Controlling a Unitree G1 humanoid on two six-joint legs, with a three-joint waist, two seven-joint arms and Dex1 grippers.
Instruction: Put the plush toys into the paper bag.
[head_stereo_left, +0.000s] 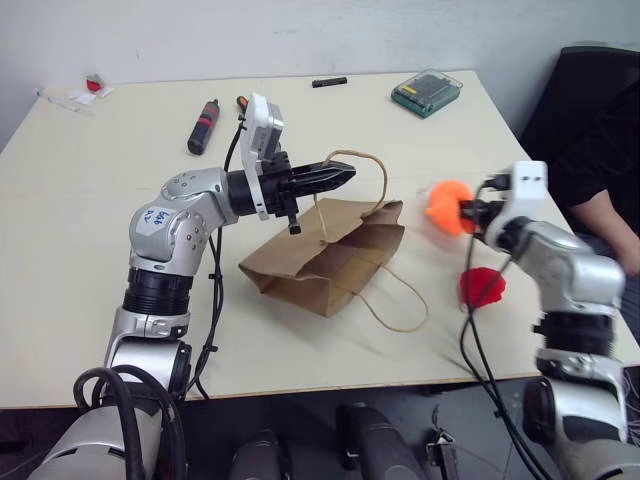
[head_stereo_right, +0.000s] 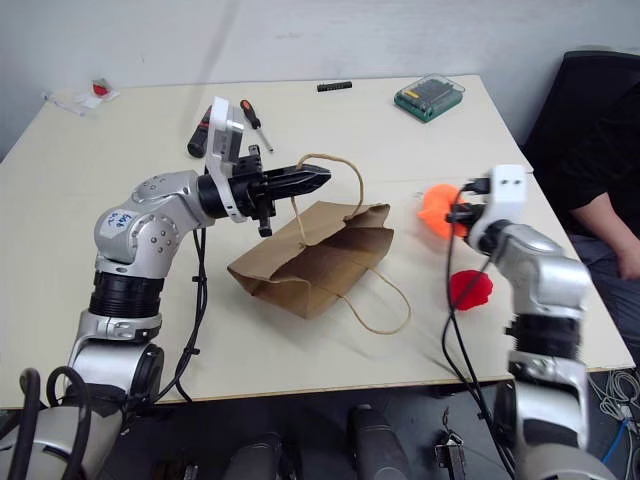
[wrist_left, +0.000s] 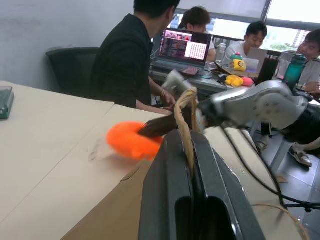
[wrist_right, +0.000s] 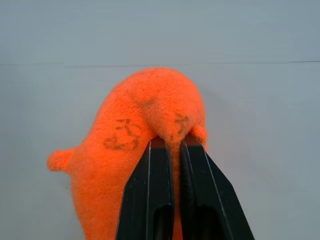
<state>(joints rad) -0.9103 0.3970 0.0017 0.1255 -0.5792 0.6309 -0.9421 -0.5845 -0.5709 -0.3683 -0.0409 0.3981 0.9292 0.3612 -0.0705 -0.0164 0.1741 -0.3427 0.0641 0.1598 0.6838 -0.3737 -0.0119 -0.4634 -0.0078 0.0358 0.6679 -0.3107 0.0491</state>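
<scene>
The brown paper bag (head_stereo_left: 322, 260) lies on the table with its mouth toward the right. My left gripper (head_stereo_left: 340, 176) is shut on one of its cord handles (wrist_left: 186, 120), holding that handle up above the bag. To the right of the bag, my right gripper (head_stereo_left: 466, 211) is shut on the orange plush toy (wrist_right: 145, 135), which it holds above the table (head_stereo_left: 90, 250). The red plush toy (head_stereo_left: 481, 287) lies on the table below my right arm. The bag's other handle (head_stereo_left: 400, 310) trails loose toward the front edge.
A screwdriver (head_stereo_left: 203, 127), a black marker (head_stereo_left: 329, 82) and a green box of bits (head_stereo_left: 427, 92) lie at the back of the table. A person in black (head_stereo_left: 605, 170) sits close to the right edge; several people sit behind in the left wrist view.
</scene>
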